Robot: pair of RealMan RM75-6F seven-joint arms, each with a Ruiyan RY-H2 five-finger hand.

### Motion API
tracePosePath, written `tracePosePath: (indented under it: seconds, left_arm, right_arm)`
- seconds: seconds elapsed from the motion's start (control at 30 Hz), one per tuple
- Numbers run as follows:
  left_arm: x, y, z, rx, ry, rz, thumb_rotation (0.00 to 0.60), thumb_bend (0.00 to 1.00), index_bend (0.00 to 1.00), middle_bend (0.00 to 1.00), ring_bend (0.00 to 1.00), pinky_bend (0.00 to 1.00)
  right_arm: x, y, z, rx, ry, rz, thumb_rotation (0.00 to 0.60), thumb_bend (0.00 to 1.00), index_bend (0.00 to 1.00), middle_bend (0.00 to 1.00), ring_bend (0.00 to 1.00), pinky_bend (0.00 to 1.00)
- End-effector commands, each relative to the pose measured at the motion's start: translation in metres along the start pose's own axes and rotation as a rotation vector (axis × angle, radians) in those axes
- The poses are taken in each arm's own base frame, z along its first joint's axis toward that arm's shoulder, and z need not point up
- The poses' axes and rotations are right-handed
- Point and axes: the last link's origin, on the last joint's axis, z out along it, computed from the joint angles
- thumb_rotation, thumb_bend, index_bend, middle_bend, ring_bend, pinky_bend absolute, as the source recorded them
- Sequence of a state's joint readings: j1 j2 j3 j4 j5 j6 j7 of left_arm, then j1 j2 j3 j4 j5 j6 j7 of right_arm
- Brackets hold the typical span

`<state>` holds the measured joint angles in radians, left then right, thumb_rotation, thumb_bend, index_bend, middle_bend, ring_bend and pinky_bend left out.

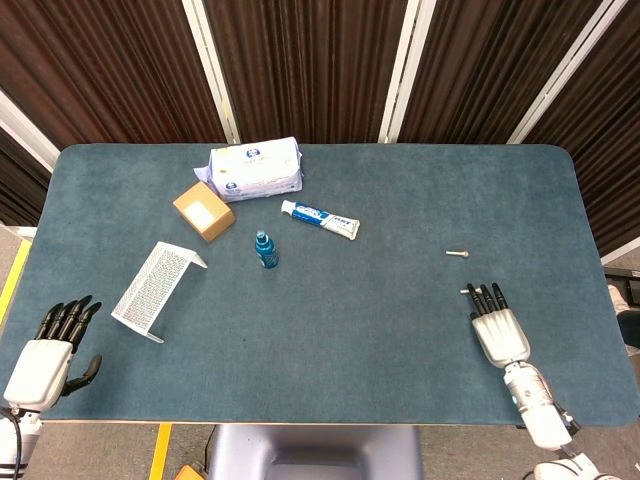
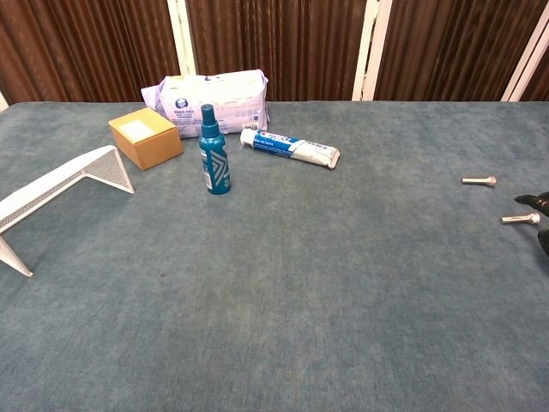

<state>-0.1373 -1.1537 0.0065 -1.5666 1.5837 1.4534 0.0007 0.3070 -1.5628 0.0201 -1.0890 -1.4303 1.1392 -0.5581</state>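
Teal felt covers the table, where the right hand hovers, fingers straight and holding nothing, their tips just beside a small metal bolt. A second bolt lies a little farther off. The left hand hangs off the near left corner, fingers loosely apart and empty, nearest to a white mesh stand.

The bolt is thin and round: a hand closing over it would likely nudge it away, and it could roll on the felt before the fingers pinch it.

In the chest view only dark fingertips show at the right edge beside the bolt, so contact cannot be judged. Farther left lie a wipes pack, a box, a tube and an upright blue bottle.
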Motion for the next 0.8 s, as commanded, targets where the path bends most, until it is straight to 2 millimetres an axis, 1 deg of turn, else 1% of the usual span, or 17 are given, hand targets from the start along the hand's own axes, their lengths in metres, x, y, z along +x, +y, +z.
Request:
tracePosePath:
  seconds: [0.03, 0.33, 0.53, 0.7, 0.8]
  left_arm:
    - [0.000, 0.000, 0.000, 0.001, 0.001, 0.001, 0.600, 0.44, 0.00, 0.00, 0.00, 0.04]
    - [0.000, 0.000, 0.000, 0.005, 0.001, 0.005, 0.600, 0.46, 0.00, 0.00, 0.00, 0.04]
    - [0.000, 0.000, 0.000, 0.004, 0.000, 0.006, 0.600, 0.45, 0.00, 0.00, 0.00, 0.04]
    - [0.000, 0.000, 0.000, 0.004, 0.000, 0.007, 0.600, 0.46, 0.00, 0.00, 0.00, 0.04]
    - [0.000, 0.000, 0.000, 0.004, 0.000, 0.008, 0.600, 0.45, 0.00, 0.00, 0.00, 0.04]
  right_arm:
    - [0.000, -0.001, 0.000, 0.002, -0.001, 0.001, 0.600, 0.44, 0.61, 0.00, 0.00, 0.00]
    - [0.000, -0.001, 0.000, 0.000, -0.006, 0.007, 0.600, 0.46, 0.65, 0.00, 0.00, 0.00]
    - [0.004, 0.002, -0.001, -0.007, 0.013, 0.028, 0.600, 0.46, 0.68, 0.00, 0.00, 0.01]
    - [0.010, 0.006, -0.003, -0.019, 0.029, 0.086, 0.600, 0.46, 0.68, 0.01, 0.00, 0.02]
    - [0.012, 0.010, -0.004, -0.032, 0.024, 0.160, 0.600, 0.46, 0.69, 0.01, 0.00, 0.03]
